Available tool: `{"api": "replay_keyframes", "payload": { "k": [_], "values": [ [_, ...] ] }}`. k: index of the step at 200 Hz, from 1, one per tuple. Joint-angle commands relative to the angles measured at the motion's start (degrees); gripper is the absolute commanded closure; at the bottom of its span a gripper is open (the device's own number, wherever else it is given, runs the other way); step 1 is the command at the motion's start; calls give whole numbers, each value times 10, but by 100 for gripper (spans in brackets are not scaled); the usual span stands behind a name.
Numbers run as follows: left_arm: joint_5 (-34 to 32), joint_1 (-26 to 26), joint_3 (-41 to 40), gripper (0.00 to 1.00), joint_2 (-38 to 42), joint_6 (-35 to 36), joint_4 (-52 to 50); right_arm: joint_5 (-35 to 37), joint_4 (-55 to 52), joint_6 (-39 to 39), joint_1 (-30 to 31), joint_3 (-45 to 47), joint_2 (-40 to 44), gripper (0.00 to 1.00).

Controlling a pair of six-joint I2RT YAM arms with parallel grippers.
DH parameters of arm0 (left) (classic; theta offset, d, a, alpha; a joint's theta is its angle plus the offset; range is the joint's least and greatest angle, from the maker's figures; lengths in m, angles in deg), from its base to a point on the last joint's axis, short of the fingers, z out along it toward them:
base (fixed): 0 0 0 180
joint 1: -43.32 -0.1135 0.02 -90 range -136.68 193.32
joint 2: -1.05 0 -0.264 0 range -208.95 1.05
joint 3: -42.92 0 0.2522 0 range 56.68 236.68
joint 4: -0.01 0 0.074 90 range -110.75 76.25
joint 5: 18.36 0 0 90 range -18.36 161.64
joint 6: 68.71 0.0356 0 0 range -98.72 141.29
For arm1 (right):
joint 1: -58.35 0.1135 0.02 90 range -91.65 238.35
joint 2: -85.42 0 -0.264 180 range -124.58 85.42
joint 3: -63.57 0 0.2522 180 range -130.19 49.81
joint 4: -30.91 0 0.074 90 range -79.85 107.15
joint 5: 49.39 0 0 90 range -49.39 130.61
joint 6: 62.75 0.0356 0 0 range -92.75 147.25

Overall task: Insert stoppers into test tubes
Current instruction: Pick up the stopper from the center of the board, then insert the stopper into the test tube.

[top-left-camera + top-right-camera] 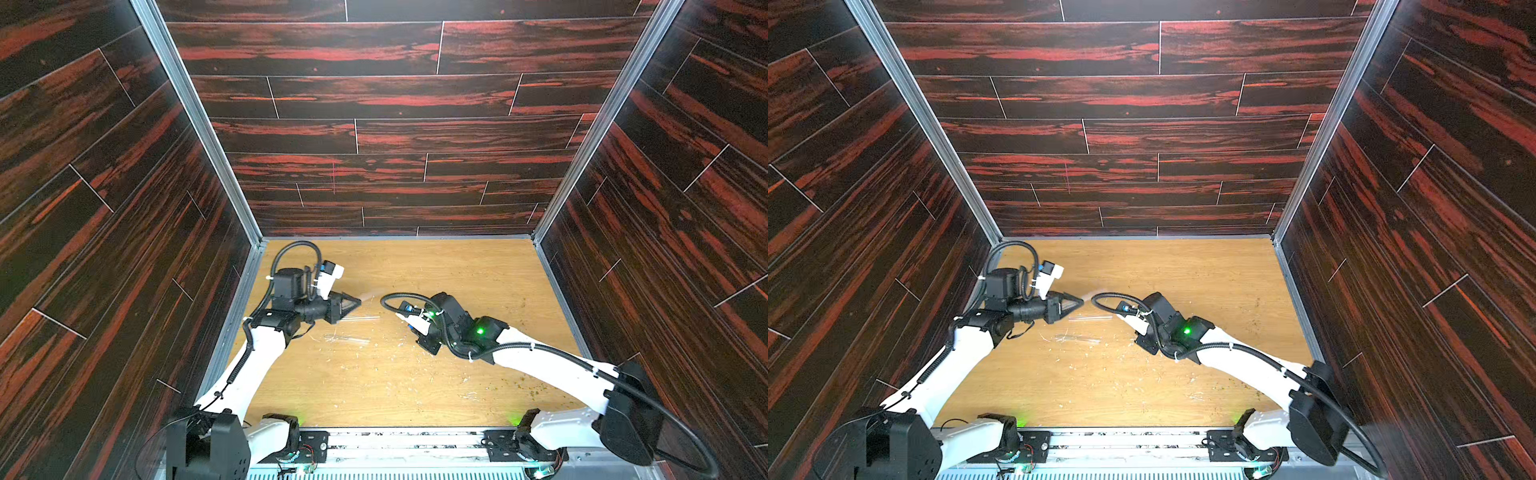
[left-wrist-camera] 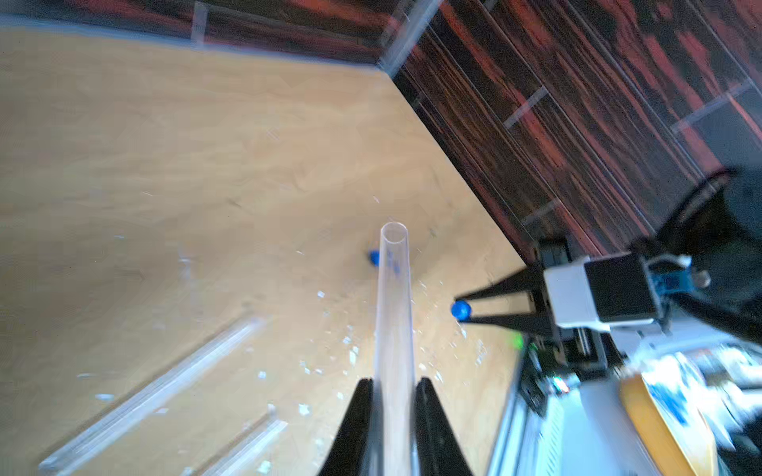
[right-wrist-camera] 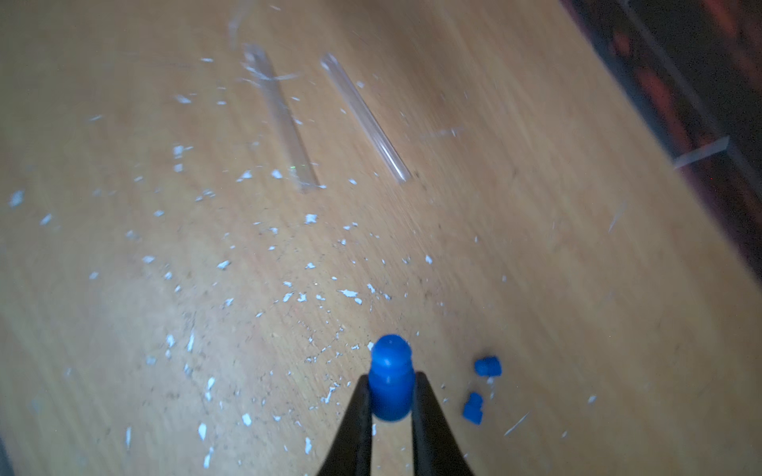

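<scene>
Pale flecks [image 3: 348,293] litter the light wooden worktop [image 1: 457,270]; dark, red-streaked panel walls [image 1: 395,95] enclose the worktop on three sides.

Both top views give me a bright, evenly lit table [image 1: 457,270], while the walls [image 1: 104,208] read dark with a reddish sheen and a green status light [image 1: 481,331] glows sharply. My left wrist view is bright but smeared by motion; only the test tube [image 2: 393,309] looks fairly crisp. The right wrist view is dim, darker at the corners, and soft beyond the stopper [image 3: 391,379].
</scene>
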Motion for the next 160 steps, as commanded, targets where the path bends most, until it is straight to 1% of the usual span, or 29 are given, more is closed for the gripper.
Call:
{"api": "replay_keyframes", "payload": {
  "k": [1,18,27,40,57,72,90,130,160],
  "values": [
    [32,21,25,91,-3,87,-84,-34,-13,-101,1,2,32,81],
    [48,35,28,91,-9,110,-106,-26,-25,-140,0,0,38,81],
    [44,48,39,91,-21,132,-140,-19,-32,-154,0,-4,37,81],
    [58,56,23,91,-21,139,-129,-8,-44,-169,0,-13,32,81],
    [65,62,25,91,-24,157,-146,-5,-50,-177,0,-20,30,81],
    [79,66,28,90,-24,153,-143,-8,-52,-182,0,-22,31,81],
    [85,70,24,90,-27,127,-119,-17,-62,-187,0,-28,27,81],
    [77,77,21,90,-33,145,-127,-35,-70,-190,1,-36,26,81],
    [69,82,17,90,-38,143,-118,-43,-70,-190,2,-37,31,81]
  ]
}}
